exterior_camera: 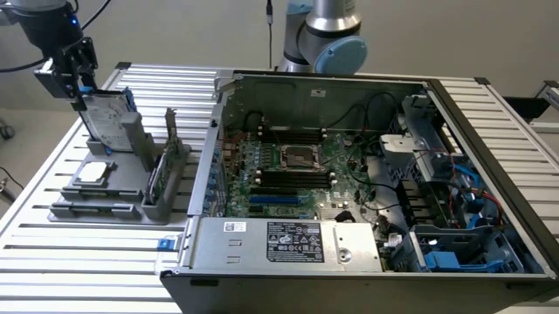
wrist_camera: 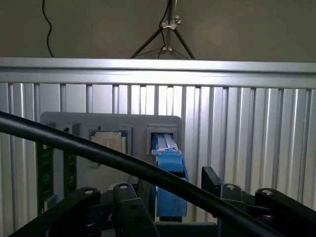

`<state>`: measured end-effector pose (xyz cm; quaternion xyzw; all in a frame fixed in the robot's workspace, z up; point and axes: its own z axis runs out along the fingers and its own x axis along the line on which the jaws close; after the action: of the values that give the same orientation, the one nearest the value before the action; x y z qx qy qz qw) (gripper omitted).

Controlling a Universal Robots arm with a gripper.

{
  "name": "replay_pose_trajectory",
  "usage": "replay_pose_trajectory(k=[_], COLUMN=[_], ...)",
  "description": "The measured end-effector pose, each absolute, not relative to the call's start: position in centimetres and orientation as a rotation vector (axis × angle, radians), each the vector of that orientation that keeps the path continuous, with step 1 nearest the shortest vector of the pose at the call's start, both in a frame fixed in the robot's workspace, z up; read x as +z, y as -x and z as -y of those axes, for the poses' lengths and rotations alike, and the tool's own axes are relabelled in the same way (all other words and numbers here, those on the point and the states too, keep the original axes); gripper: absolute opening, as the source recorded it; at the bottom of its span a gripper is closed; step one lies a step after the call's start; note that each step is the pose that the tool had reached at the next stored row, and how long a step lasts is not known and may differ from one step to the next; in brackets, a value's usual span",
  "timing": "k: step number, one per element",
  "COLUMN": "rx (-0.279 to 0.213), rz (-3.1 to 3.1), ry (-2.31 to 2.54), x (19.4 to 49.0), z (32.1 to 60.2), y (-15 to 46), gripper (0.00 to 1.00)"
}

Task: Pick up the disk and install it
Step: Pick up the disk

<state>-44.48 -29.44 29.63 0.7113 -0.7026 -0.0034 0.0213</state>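
Observation:
The disk [exterior_camera: 108, 122], silver-grey with a white label and a blue carrier, stands on edge in the rear slot of a grey holder [exterior_camera: 114, 196] at the exterior view's left. My gripper [exterior_camera: 80, 91] hangs right over its upper corner. Seen from the wrist, the disk's blue edge [wrist_camera: 170, 170] sits between the two black fingers [wrist_camera: 213, 183], with a gap showing beside it. The gripper [wrist_camera: 170, 200] is open and straddles the disk without clamping it.
The holder also carries a small square silver chip [exterior_camera: 91, 173] and an upright green circuit card [exterior_camera: 157, 175]. An open computer case [exterior_camera: 349, 183] lies to the exterior view's right, with blue drive bays [exterior_camera: 446, 258] at its near corner. A black cable [wrist_camera: 123, 163] crosses the wrist view.

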Motion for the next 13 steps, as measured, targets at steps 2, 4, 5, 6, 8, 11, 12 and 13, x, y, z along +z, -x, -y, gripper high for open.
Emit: replay_pose_trajectory(k=[2,4,5,6,8,11,12,13], rx=[-0.011,-0.011,-0.011,-0.011,-0.01,-0.009,-0.008,-0.008], rz=[2.178,2.178,2.178,2.178,2.178,2.177,2.177,2.177], ry=[-2.205,-2.205,-2.205,-2.205,-2.205,-2.204,-2.203,-2.203], x=[29.3,28.9,28.7,28.5,28.2,28.2,28.1,28.1], z=[29.4,29.4,29.4,29.4,29.4,29.4,29.4,29.4], y=[44.5,44.5,44.5,44.5,44.5,44.5,44.5,44.5], gripper=[0.6,0.6,0.6,0.6,0.6,0.6,0.6,0.6])
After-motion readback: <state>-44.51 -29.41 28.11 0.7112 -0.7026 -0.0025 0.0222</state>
